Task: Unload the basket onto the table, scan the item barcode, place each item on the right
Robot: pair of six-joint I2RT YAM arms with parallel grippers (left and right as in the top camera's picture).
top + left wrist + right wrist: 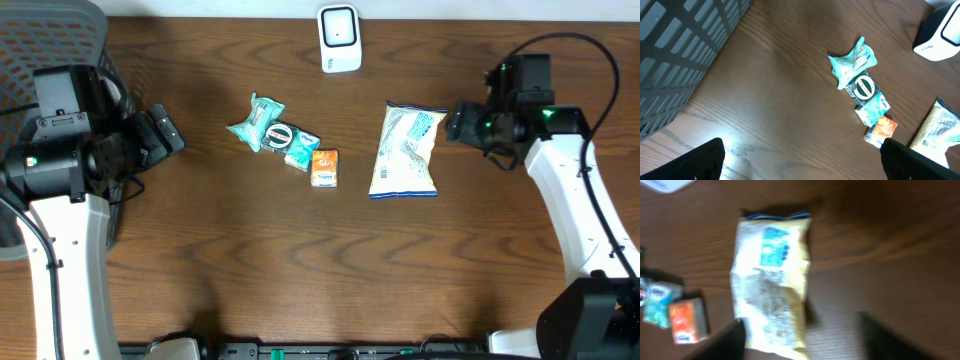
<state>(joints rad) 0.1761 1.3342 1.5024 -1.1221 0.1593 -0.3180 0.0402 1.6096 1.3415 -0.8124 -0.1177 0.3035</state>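
Note:
A white barcode scanner (339, 38) stands at the table's far edge. A pale yellow snack bag (405, 150) lies flat right of centre, its printed back up, and it also shows left of centre in the blurred right wrist view (772, 280). My right gripper (458, 122) hovers just right of the bag's top end, open, with nothing held (800, 335); the bag's lower end lies below and toward its left finger (732, 340). My left gripper (165, 130) is at the far left, wide open and empty (802, 155), well away from the items.
A teal crumpled packet (257, 122), a round green-labelled item (280, 134), a teal packet (301, 148) and a small orange box (324, 167) lie in a row at centre. A dark mesh basket (675, 55) stands at the left edge.

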